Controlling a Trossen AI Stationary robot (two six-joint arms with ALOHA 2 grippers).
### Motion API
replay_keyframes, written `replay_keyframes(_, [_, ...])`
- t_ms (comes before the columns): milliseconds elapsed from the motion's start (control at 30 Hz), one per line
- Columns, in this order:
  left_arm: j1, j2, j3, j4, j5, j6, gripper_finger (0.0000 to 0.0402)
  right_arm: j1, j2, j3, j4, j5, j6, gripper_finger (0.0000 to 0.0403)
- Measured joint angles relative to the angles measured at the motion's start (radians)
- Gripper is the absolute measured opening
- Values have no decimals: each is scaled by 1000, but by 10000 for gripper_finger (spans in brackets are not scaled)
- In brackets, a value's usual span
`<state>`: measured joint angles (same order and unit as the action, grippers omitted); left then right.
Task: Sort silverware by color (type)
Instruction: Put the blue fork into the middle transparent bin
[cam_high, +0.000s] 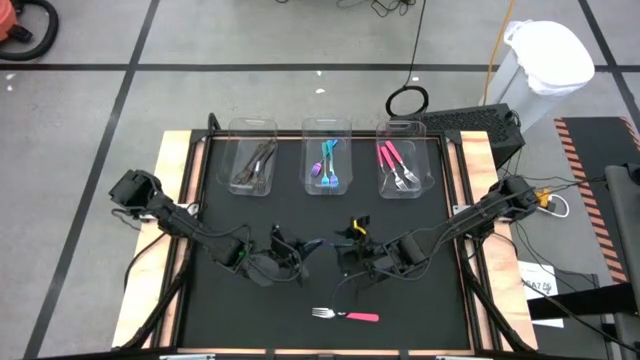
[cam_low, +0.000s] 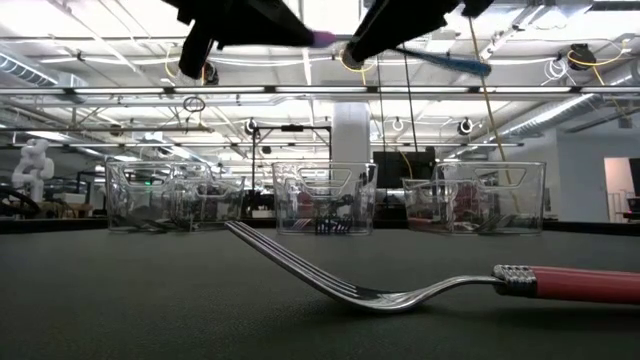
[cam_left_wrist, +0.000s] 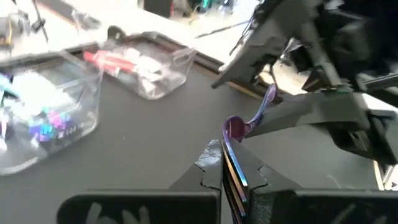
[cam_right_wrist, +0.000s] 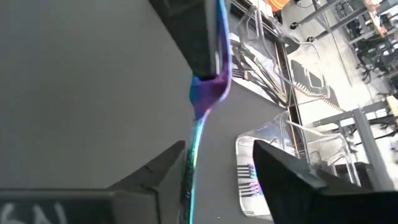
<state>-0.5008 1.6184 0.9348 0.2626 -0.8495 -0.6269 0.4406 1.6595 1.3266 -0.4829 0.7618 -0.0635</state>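
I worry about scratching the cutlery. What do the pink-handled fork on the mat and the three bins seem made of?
The pink-handled fork looks like polished metal at tines and neck, which mirror light, with a matte, probably plastic, handle. The three clear bins look like glossy transparent plastic: contents show through.

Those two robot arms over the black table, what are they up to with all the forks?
They are sorting forks into three clear bins at the back: dark ones, blue ones, pink ones. Right now a purple-blue fork is passing between the arms above the middle of the table. The left gripper has its fingers shut on one end, while the right gripper has its fingers open around the other end. One pink-handled fork lies loose near the front edge, not yet sorted.
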Motion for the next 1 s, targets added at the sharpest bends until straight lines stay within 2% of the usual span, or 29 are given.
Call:
replay_keyframes(167, [-18,-8,0,95,-13,149,3,9,-37,0,-57,-1,71,210])
replay_keyframes(467, [-52,-49,1,159,-27,295,3,33,-93,0,-283,5,270,212])
replay_keyframes(667, [-91,-58,0,182,-92,349,3,88,-98,0,-459,69,416,212])
replay_keyframes(833, [-122,-81,2,189,-100,372,3,146,-98,-1,-606,144,552,212])
replay_keyframes(1000, [-164,-87,0,289,-112,460,3,211,-98,-1,-776,196,708,212])
